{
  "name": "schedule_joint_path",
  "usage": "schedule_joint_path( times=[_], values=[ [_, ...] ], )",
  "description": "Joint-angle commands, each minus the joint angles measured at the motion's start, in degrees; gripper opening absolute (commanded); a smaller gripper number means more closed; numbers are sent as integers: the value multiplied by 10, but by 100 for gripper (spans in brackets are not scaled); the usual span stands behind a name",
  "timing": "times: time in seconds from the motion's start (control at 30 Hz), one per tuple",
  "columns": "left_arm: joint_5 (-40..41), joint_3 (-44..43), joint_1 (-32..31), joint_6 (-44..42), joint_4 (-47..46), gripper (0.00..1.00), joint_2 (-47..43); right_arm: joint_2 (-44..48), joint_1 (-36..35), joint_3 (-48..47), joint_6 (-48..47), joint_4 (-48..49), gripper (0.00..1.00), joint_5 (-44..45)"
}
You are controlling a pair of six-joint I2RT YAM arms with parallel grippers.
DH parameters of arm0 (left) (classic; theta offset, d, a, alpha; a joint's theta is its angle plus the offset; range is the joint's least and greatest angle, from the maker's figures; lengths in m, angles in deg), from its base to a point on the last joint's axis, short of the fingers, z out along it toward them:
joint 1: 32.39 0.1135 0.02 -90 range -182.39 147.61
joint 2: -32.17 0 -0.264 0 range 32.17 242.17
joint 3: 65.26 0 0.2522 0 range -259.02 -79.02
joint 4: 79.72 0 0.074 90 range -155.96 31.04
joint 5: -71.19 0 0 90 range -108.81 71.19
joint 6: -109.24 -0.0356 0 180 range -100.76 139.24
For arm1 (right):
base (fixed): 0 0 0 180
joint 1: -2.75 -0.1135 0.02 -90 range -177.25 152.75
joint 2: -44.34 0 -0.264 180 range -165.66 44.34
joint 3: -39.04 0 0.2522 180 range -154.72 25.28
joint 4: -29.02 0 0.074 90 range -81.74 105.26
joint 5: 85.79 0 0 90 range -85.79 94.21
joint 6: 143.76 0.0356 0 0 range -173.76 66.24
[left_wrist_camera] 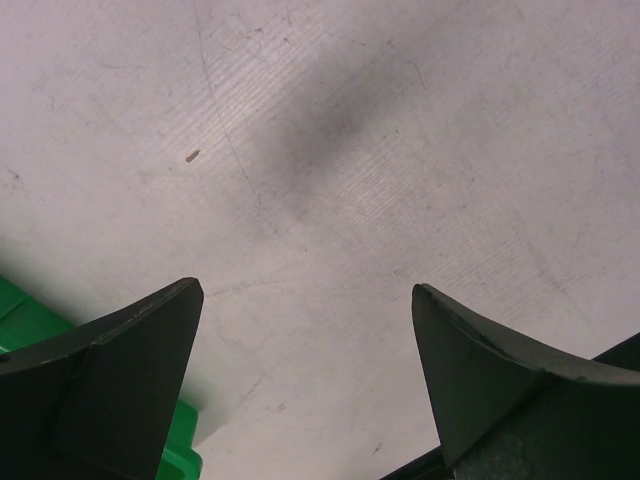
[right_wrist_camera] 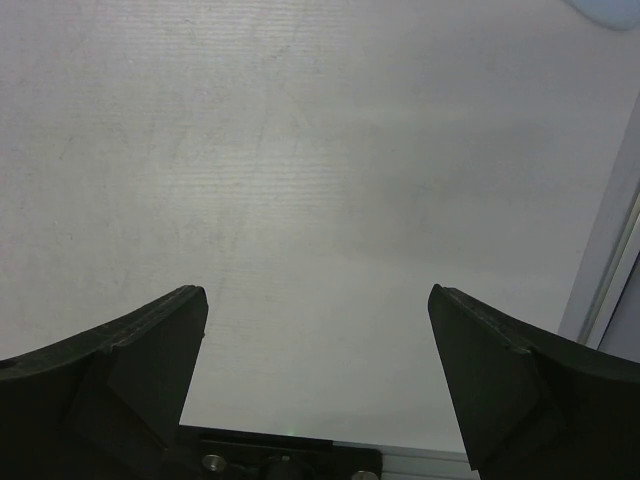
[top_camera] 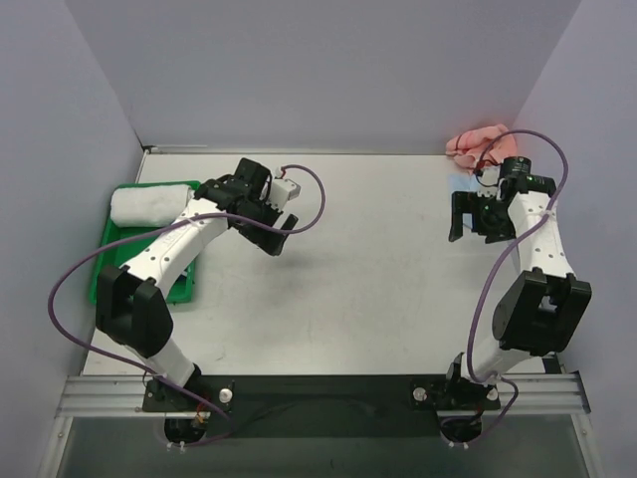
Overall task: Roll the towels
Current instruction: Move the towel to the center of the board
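Inspection of the workspace, as seen from above the table.

Towels: One pale rolled towel [top_camera: 152,203] lies in the far end of the green tray [top_camera: 111,239] at the left of the table [top_camera: 378,299]. It is a short cylinder with its long axis running left to right across the tray, and its right end meets the left arm. The salmon pink towel [top_camera: 475,143] is at the far right, against the back wall [top_camera: 328,70]. It is bunched in a heap, not rolled, and no clear long axis can be read. Just near of it a small patch of light blue cloth [top_camera: 461,185] shows. The right arm hides most of it, so its shape and direction cannot be told.

Left gripper [top_camera: 279,234]: jaws spread wide with nothing between them. It is just right of the tray, over bare table, and touches no towel.

Right gripper [top_camera: 473,227]: jaws also wide apart and empty. It is on the right side of the table, near of the pink heap and apart from it. Its wrist view shows bare tabletop between the fingers [right_wrist_camera: 130,350].
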Motion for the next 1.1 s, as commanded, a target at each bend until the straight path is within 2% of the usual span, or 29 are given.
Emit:
schedule_joint_path(
  times=[0.0,0.23,0.3,0.5,0.7,0.8,0.9,0.97,1.0,1.07],
  values=[
    [-13,-7,2,34,-66,97,-19,-31,-3,-12,-8,9,100,36],
    [-6,1,6,24,-79,97,-49,-176,3,-113,-6,34,100,89],
    [20,9,9,23,-83,97,-54,-206,6,-153,-5,40,100,100],
    [27,29,19,20,-89,97,-71,-327,10,-249,4,52,100,103],
    [26,44,26,31,-93,97,-81,-406,10,-319,8,52,97,108],
    [25,53,31,32,-93,97,-90,-435,10,-338,9,51,84,109],
    [15,60,39,32,-94,97,-96,-445,10,-344,5,50,63,110],
    [4,57,47,42,-94,97,-96,-445,8,-339,-1,46,54,104],
    [-5,57,52,53,-95,97,-95,-441,8,-334,-7,41,41,98],
    [-35,54,73,66,-95,97,-96,-430,-4,-301,-17,32,27,87]
  ],
)
